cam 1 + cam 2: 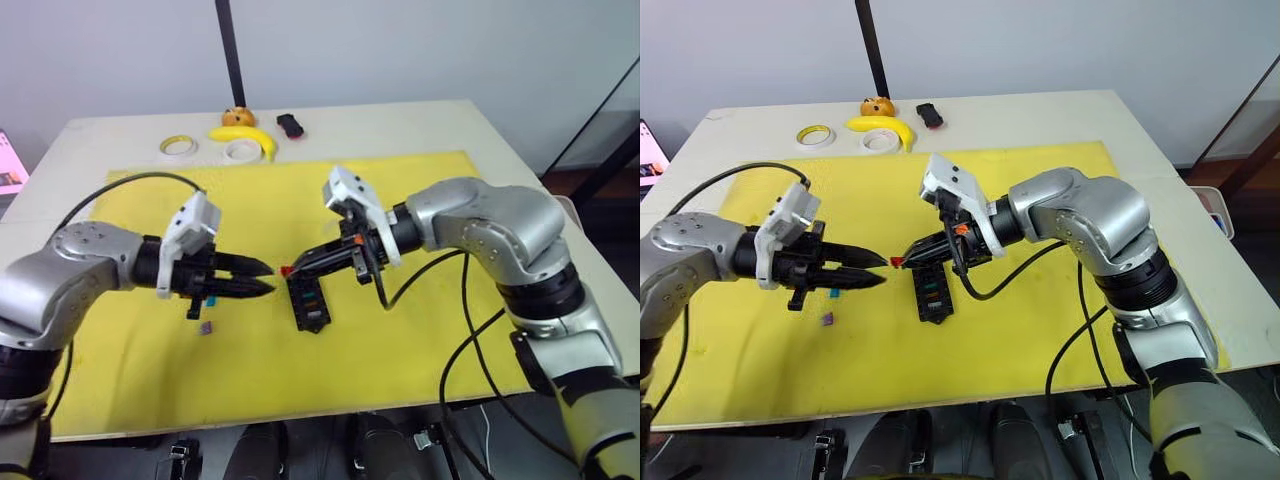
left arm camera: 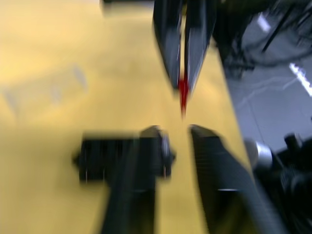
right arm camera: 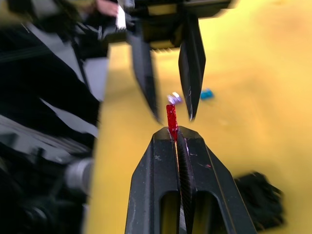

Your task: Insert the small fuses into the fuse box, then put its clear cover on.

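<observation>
Red fuse [image 3: 171, 121] sits pinched in the right pincer [image 1: 292, 269] at frame centre, just above the fuse box [image 1: 307, 300], just handed over by the opening left pincer [image 1: 268, 277]

You were working in a lab-type test room: plain white wall, beige counter [image 1: 440, 125] under a yellow mat [image 1: 400, 330], tape rolls [image 1: 178, 146], loose cables.
</observation>
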